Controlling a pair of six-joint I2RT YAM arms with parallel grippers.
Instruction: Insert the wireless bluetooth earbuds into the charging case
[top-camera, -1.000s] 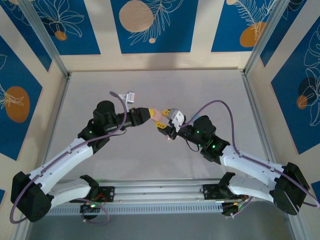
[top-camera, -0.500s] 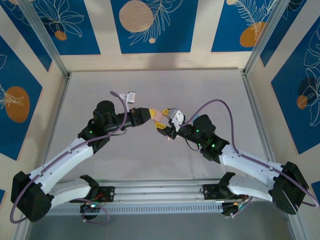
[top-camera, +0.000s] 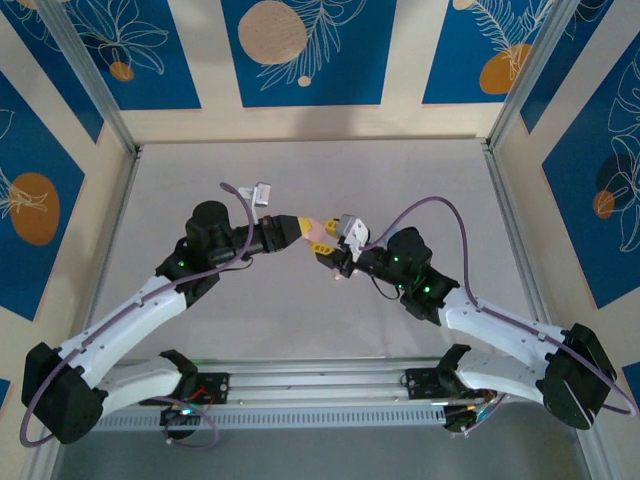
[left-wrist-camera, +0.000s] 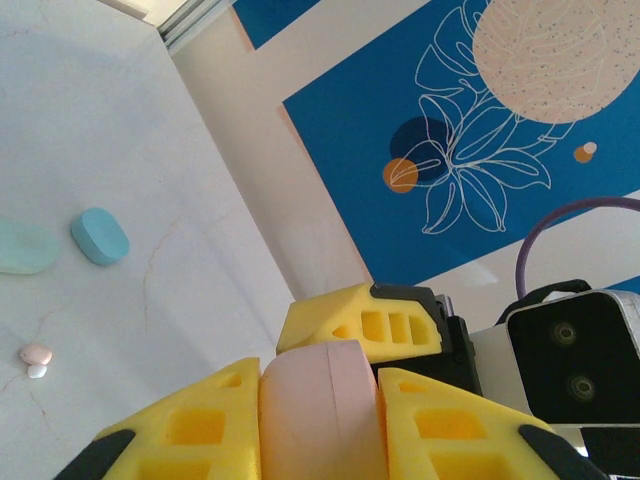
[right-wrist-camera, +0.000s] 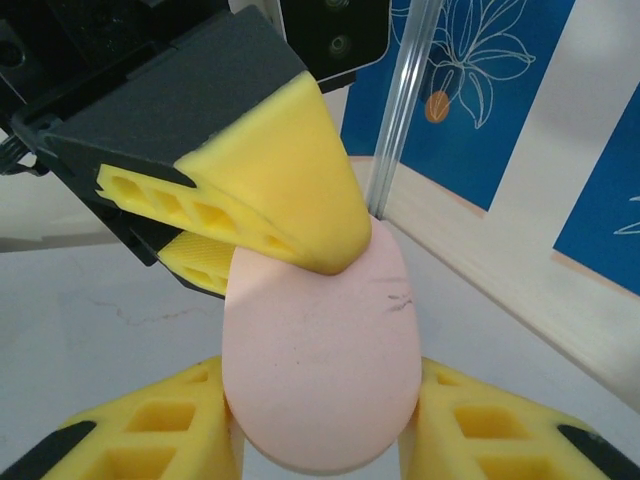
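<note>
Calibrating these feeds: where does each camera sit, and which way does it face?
Top external: above and behind the robot, looking down at the table; left arm and right arm meet at the pink case.
Left wrist: wrist-mounted, faces along the left jaws, past the right jaws, toward the wall.
Right wrist: wrist-mounted, faces along the right jaws toward the left jaws.
Shared: both wrist views show the pink case gripped from opposite ends.
</note>
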